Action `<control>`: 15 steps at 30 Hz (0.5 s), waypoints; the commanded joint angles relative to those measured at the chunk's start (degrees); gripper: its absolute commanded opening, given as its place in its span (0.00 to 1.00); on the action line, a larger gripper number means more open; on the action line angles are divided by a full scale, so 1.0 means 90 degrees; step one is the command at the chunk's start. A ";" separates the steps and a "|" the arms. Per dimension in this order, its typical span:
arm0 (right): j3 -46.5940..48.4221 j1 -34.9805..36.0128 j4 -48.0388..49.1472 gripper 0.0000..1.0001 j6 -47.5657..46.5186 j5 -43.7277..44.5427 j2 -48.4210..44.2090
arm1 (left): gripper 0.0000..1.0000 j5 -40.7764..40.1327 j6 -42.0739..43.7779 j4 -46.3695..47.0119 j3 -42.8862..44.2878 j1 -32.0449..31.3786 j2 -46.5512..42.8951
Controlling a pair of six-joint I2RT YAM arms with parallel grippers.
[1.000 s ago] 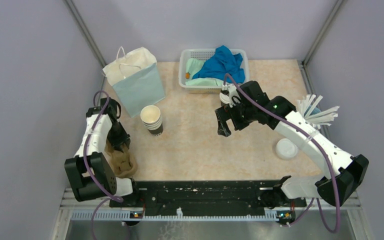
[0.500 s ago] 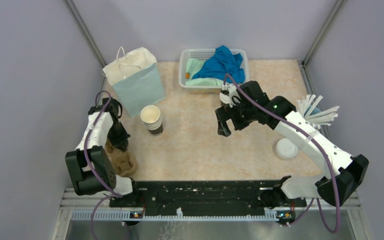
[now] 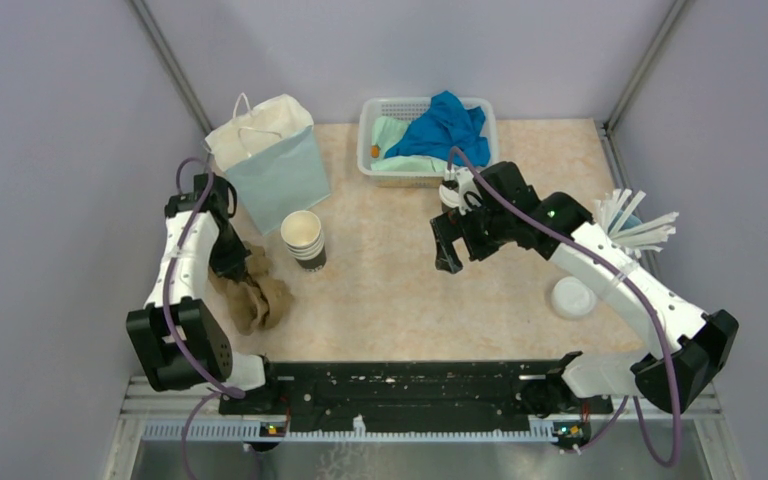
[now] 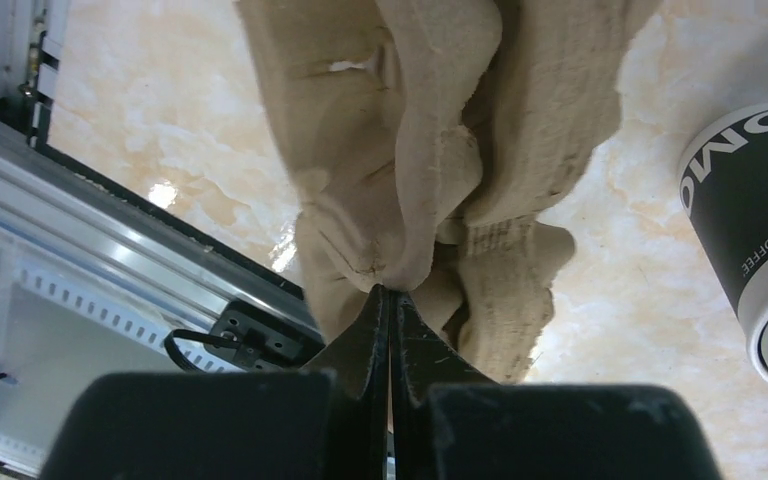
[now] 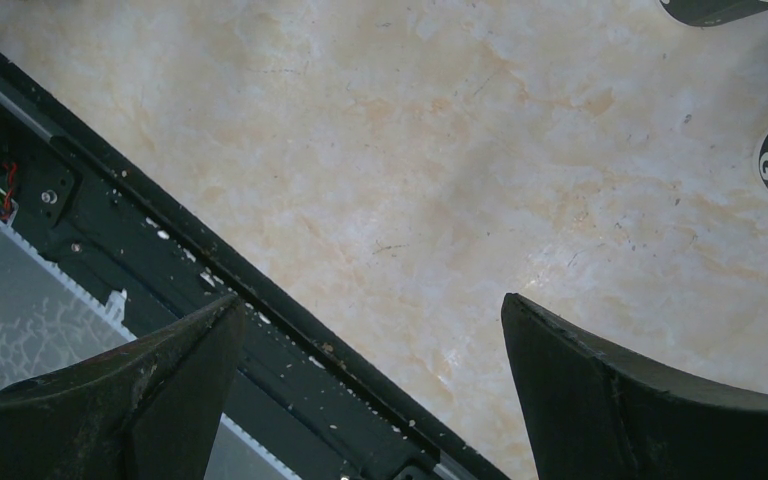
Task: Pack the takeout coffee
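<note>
A stack of paper coffee cups, white ribbed wall with black base band, stands upright on the table left of centre; its black band shows at the right edge of the left wrist view. A round white lid lies on the table at the right. My left gripper is shut on an edge of the brown pulp cup tray, which hangs tilted just left of the cups; the pinch shows in the left wrist view on the tray. My right gripper is open and empty above the table's middle.
A light blue paper bag stands open at the back left. A white basket with blue and green cloth is at the back. A light blue cup of white sticks stands at the right. The black front rail borders the near edge.
My left gripper has moved back from the front-left corner, carrying the pulp tray with it towards the cups. The right arm has not moved.
</note>
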 commanded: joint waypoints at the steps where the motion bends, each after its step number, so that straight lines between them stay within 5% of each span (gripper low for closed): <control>1: -0.0011 0.0063 0.0209 0.99 -0.0059 0.0009 -0.0234 | 0.00 -0.0424 -0.0124 -0.0418 0.0347 -0.0031 -0.0054; 11: -0.0030 0.0079 0.0208 0.99 -0.0070 0.0027 -0.0246 | 0.00 -0.1276 -0.0647 -0.0816 0.0704 -0.0187 0.0109; 15: 0.0000 0.0081 0.0209 0.99 -0.0070 0.0018 -0.0222 | 0.00 -0.0597 -0.0317 -0.0305 0.0573 -0.0211 -0.0062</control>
